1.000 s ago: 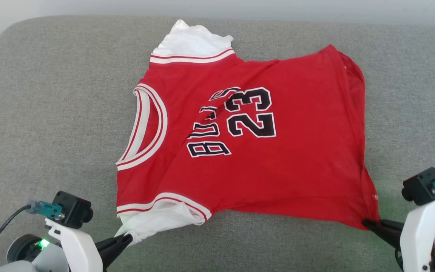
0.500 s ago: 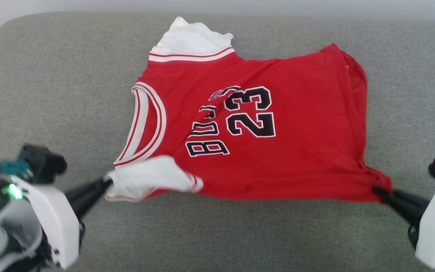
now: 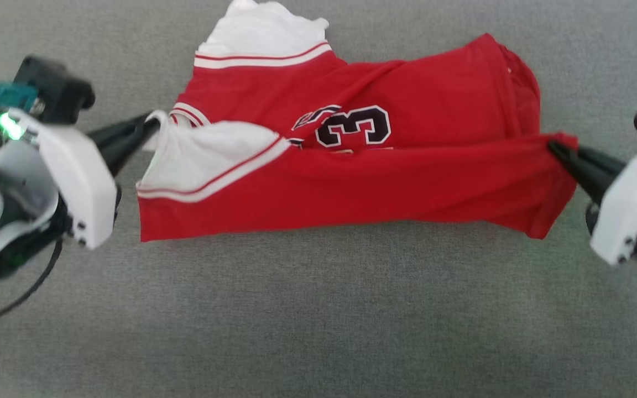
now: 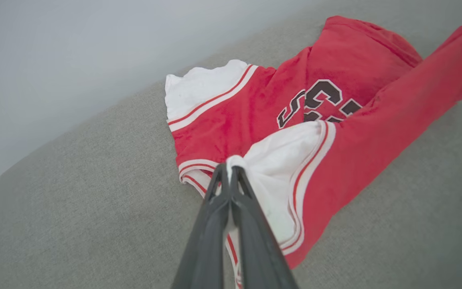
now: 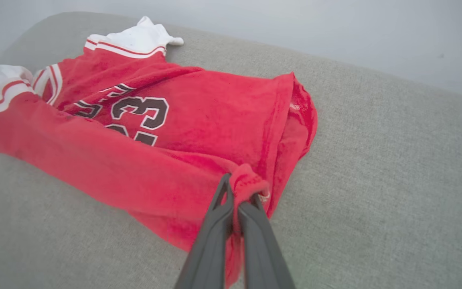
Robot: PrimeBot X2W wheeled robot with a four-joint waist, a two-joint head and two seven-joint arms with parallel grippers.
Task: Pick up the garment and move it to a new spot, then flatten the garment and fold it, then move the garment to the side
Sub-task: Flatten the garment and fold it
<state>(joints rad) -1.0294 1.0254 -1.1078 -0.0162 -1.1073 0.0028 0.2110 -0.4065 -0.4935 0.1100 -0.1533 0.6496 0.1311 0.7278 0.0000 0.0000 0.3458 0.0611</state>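
The garment (image 3: 351,188), a red T-shirt with white sleeves and black lettering, lies across the grey cushion with its near half lifted and carried over the far half. My left gripper (image 3: 150,122) is shut on the near white sleeve (image 4: 279,168), pinched at its tip (image 4: 231,162). My right gripper (image 3: 555,146) is shut on the red hem corner (image 5: 249,182). The lifted edge stretches between both grippers and hides most of the lettering; a "3" (image 3: 354,126), an "S" and bits of other letters show. The far white sleeve (image 3: 260,33) lies flat at the back.
The grey cushion (image 3: 318,315) spreads wide in front of the garment and to both sides. A pale wall (image 4: 94,48) rises behind its rounded far edge.
Both grippers have lifted the near sleeve and hem corner and carried them away from me over the shirt, covering most of the lettering. The head camera has tilted down.
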